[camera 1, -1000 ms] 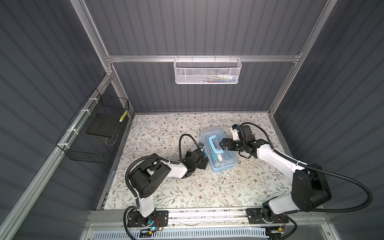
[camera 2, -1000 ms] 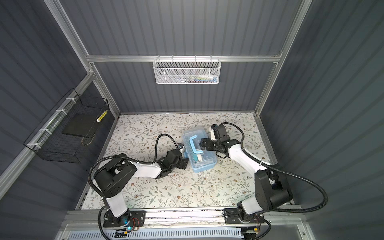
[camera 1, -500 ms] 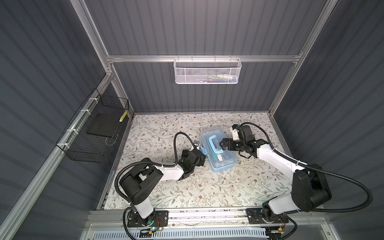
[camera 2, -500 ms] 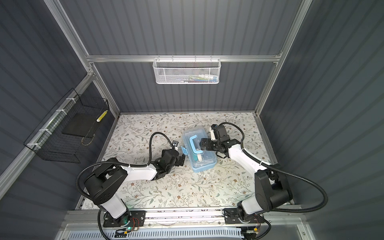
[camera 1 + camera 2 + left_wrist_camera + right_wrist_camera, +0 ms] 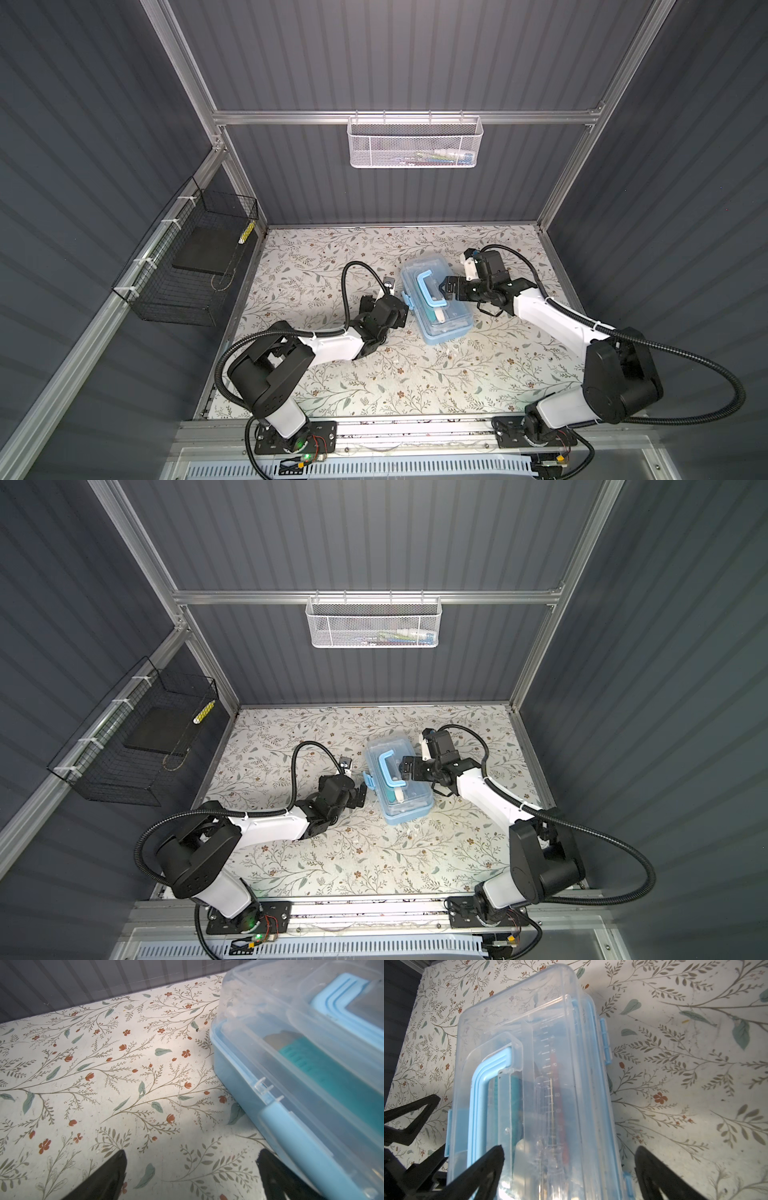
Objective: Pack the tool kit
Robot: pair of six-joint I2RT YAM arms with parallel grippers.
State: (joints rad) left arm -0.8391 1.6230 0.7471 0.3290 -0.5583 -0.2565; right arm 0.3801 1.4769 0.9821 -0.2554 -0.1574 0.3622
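Observation:
The tool kit (image 5: 436,301) (image 5: 401,785), a light-blue box with its clear lid down and a blue handle flat on top, lies mid-table. A teal-handled tool and a clear-handled screwdriver show through the lid (image 5: 542,1084). Its blue latch (image 5: 406,298) (image 5: 291,1132) sticks out on the left side. My left gripper (image 5: 399,313) (image 5: 359,798) (image 5: 191,1154) is open, low over the table beside that latch side, with only tabletop between its fingers. My right gripper (image 5: 446,286) (image 5: 405,766) (image 5: 569,1152) is open over the lid's right half, holding nothing.
A white mesh basket (image 5: 415,145) with small items hangs on the back wall rail. On the left wall hangs a black wire basket (image 5: 187,266). The floral tabletop (image 5: 374,374) runs to walls on three sides and a metal rail at the front.
The left arm's shoulder and elbow have swung leftward, and its gripper has eased slightly back from the box's latch side. The right arm and the box have not moved.

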